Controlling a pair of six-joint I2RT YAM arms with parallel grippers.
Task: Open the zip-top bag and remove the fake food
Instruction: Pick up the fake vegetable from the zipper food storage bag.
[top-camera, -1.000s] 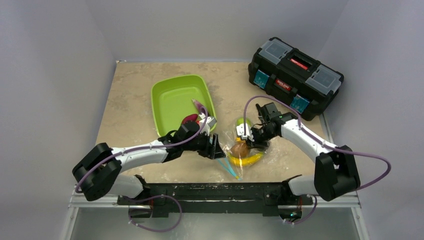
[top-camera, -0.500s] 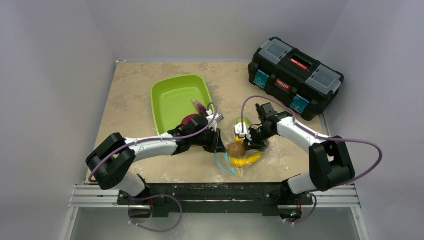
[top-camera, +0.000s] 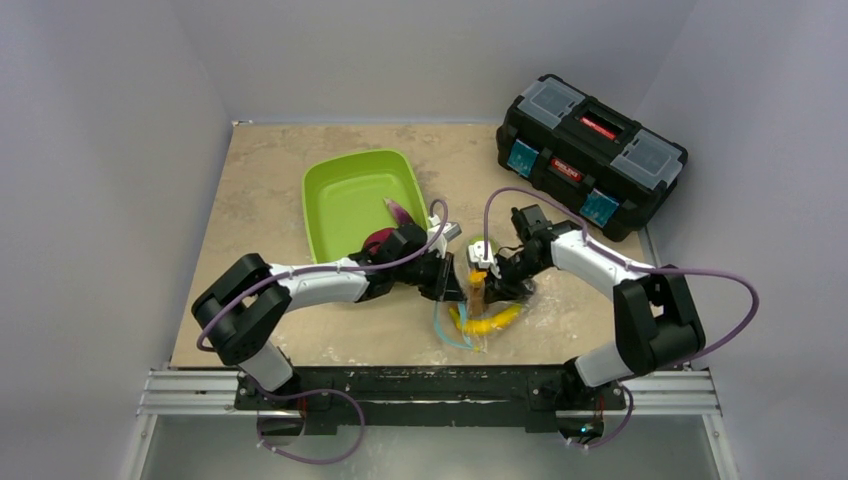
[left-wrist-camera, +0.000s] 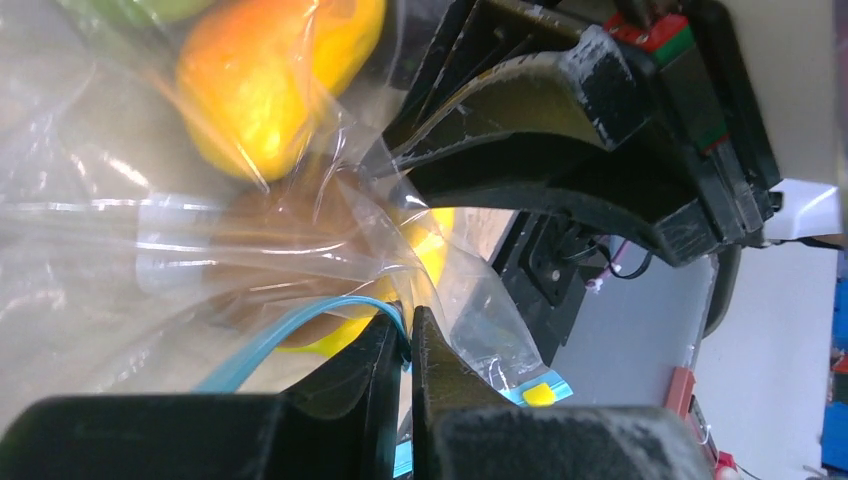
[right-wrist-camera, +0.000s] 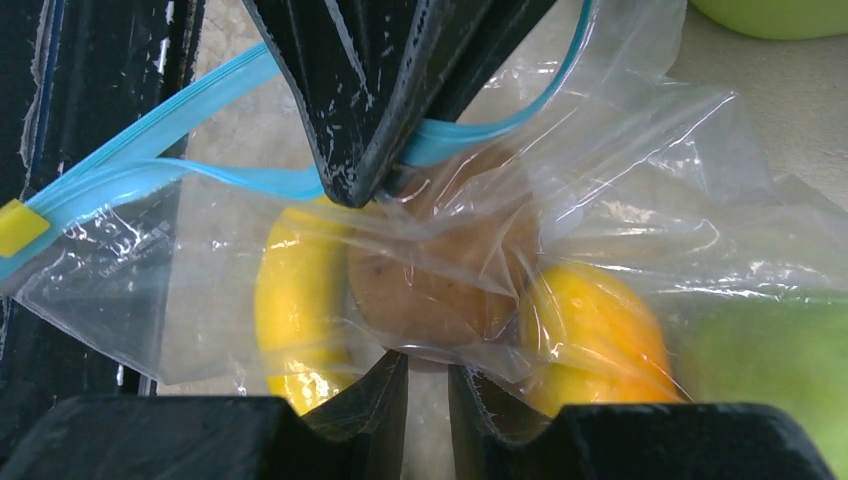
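Seen from above, the bag (top-camera: 478, 305) lies at the near middle of the worktop (top-camera: 260, 200), right of the tray (top-camera: 350, 195), with the left end effector (top-camera: 455, 285) and right end effector (top-camera: 487, 272) meeting over it.

The left wrist view shows the left end effector (left-wrist-camera: 410, 325) with jaws together, clamped on the bag's zipper (left-wrist-camera: 280, 335).

The right wrist view shows a slim gap in the right end effector (right-wrist-camera: 427, 365) at the film below the potato (right-wrist-camera: 440, 285); whether it grips, I cannot tell. It likely needs a firm pinch on the opposite lip, then a steady pull apart.
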